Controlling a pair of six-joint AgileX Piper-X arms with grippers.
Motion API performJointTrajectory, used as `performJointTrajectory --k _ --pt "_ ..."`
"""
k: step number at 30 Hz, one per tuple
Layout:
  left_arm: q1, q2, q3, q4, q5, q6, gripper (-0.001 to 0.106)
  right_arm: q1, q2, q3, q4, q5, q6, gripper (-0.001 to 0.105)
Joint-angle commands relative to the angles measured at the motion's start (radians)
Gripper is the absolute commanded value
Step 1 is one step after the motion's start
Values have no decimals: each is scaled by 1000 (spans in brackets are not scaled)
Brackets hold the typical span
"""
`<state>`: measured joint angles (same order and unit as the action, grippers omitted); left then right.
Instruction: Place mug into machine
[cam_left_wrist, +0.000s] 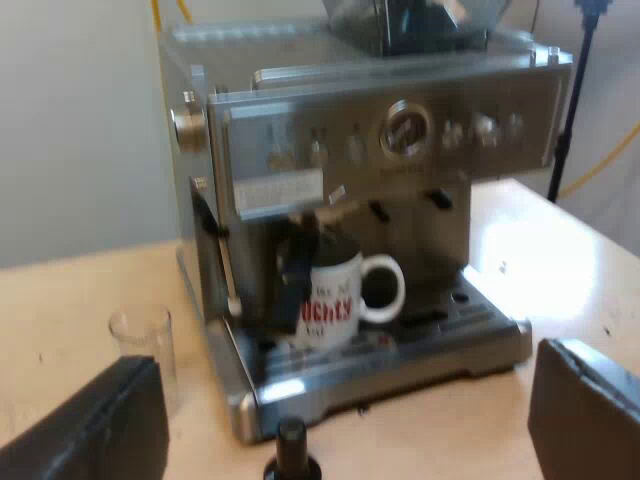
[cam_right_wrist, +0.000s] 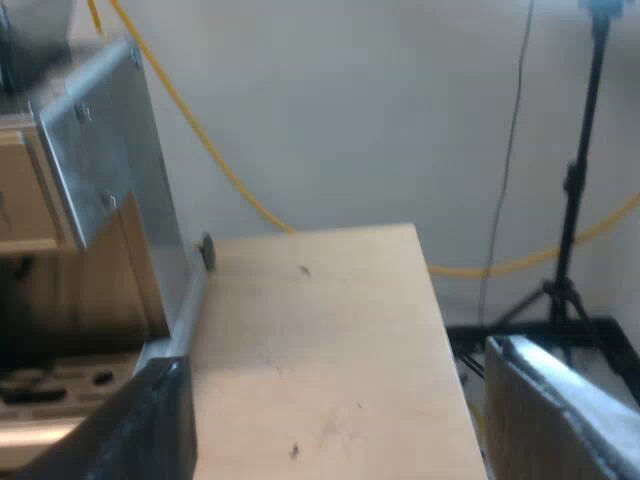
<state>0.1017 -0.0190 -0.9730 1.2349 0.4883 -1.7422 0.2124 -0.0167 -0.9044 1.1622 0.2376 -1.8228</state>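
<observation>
A white mug (cam_left_wrist: 338, 300) with red and black lettering stands upright on the drip tray (cam_left_wrist: 420, 345) of the steel espresso machine (cam_left_wrist: 370, 140), its handle turned toward the tray's middle. A dark part of the machine hangs just beside the mug. My left gripper (cam_left_wrist: 350, 425) is open, well back from the machine, with nothing between its fingers (cam_left_wrist: 100, 425). My right gripper (cam_right_wrist: 340, 420) is open too, over bare tabletop (cam_right_wrist: 320, 330) beside the machine's side panel (cam_right_wrist: 110, 150).
A clear measuring glass (cam_left_wrist: 145, 345) stands on the table near the machine's corner. A tamper with a black knob (cam_left_wrist: 292, 450) sits close before the drip tray. A bean hopper (cam_left_wrist: 410, 22) tops the machine. A black tripod (cam_right_wrist: 570, 230) and yellow cable (cam_right_wrist: 220, 170) lie beyond the table edge.
</observation>
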Motion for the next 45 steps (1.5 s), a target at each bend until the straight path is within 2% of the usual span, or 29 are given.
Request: performJointTrajectory --k 1,7,12,18,24,33,45 --pt "0 -138 -6 17 8 13 85 -6 -40 -3 3 -5 -15 62" --pt "1 -136 17 -4 -32 63 85 -3 -39 26 -36 -42 -15 62" --pt "1 -136 123 -63 -128 65 85 -3 -39 98 -74 -63 -15 62" --pt "1 -134 274 -115 -141 65 85 -3 -37 206 -75 -63 -15 62" --pt "1 -134 373 -120 -141 65 85 -3 -37 279 -75 -55 -15 62" --pt "1 -134 426 -108 -138 65 85 -3 -36 355 -75 -46 -15 62" --pt "1 -134 426 -112 -138 65 85 -3 -36 354 -78 -32 -15 62"
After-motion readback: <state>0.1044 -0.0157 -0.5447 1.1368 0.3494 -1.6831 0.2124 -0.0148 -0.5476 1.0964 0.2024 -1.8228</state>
